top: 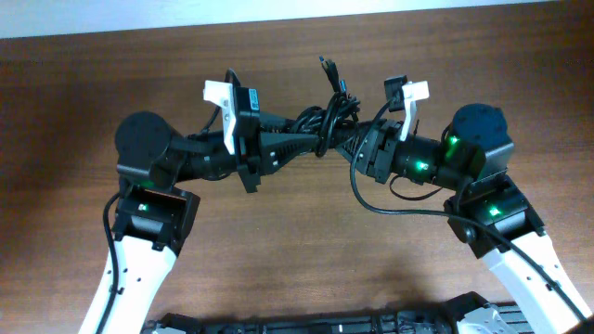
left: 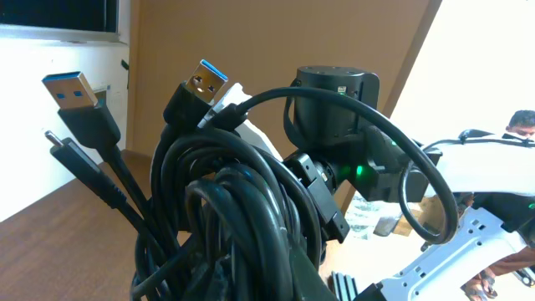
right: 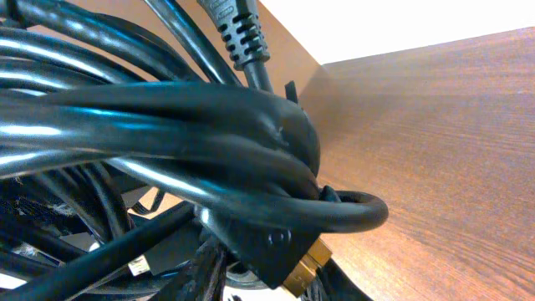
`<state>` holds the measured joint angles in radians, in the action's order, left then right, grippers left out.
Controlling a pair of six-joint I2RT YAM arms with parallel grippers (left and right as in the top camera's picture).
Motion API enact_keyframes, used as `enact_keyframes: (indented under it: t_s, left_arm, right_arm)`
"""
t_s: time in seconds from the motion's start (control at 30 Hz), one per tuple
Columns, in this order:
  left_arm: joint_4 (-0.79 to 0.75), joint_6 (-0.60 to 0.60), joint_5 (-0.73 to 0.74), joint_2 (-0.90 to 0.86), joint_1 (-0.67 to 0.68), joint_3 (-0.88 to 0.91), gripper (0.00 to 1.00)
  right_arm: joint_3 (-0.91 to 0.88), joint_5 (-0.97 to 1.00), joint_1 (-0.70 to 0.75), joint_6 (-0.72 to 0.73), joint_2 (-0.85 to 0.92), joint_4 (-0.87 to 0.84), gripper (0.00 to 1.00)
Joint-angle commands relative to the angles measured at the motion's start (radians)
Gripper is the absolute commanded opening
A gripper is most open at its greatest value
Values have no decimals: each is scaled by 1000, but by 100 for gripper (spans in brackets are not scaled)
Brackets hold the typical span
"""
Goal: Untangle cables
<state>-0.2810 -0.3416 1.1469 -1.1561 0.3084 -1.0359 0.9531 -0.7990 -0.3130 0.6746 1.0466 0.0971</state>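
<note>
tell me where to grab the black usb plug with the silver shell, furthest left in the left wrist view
I'd pinch the black USB plug with the silver shell and blue insert on its moulded housing, just below the shell, across the flat faces. Come from the open left of the left wrist view: it stands clear there, while the knot of thin black cables crowds its right.

Wooden table point(top: 278, 269) fills the overhead view, dark brown with grain running across it. A pale strip point(top: 464, 7) shows along the top edge of the frame, past the table's far side. At the bottom edge lies a black ribbed bar point(top: 325, 325). In the left wrist view there's a dark screen point(left: 50, 15) at upper left against a white wall point(left: 33, 84). At the far right edge, a person's head point(left: 522, 125), dark-haired and partly cut off.
</note>
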Motion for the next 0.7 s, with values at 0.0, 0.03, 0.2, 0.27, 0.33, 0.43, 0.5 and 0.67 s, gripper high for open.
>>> enact_keyframes:
  t_s: [0.0, 0.03, 0.2, 0.27, 0.33, 0.43, 0.5, 0.67]
  left_arm:
    - [-18, -6, 7, 3, 21, -16, 0]
    - [-18, -6, 6, 3, 28, -16, 0]
    - [-16, -6, -105, 3, 42, -16, 0]
    - [-16, -6, -167, 3, 42, -16, 0]
    - [-5, -6, -233, 3, 42, -16, 0]
    - [111, -80, -494, 3, 42, -16, 0]
    - [186, -181, -647, 3, 42, -16, 0]
    - [217, -250, -761, 3, 42, -16, 0]
  right_arm:
    - [14, 25, 0, -11, 9, -5, 24]
    - [14, 24, 0, -11, 9, -5, 20]
    - [14, -15, 0, -31, 9, -3, 4]
    - [14, -36, 0, -42, 9, 15, 4]
    - [14, -35, 0, -50, 9, 55, 4]
    - [14, -36, -1, -68, 9, 83, 4]
    - [14, -36, -1, -68, 9, 100, 4]
    - [14, -36, -1, -75, 9, 135, 4]
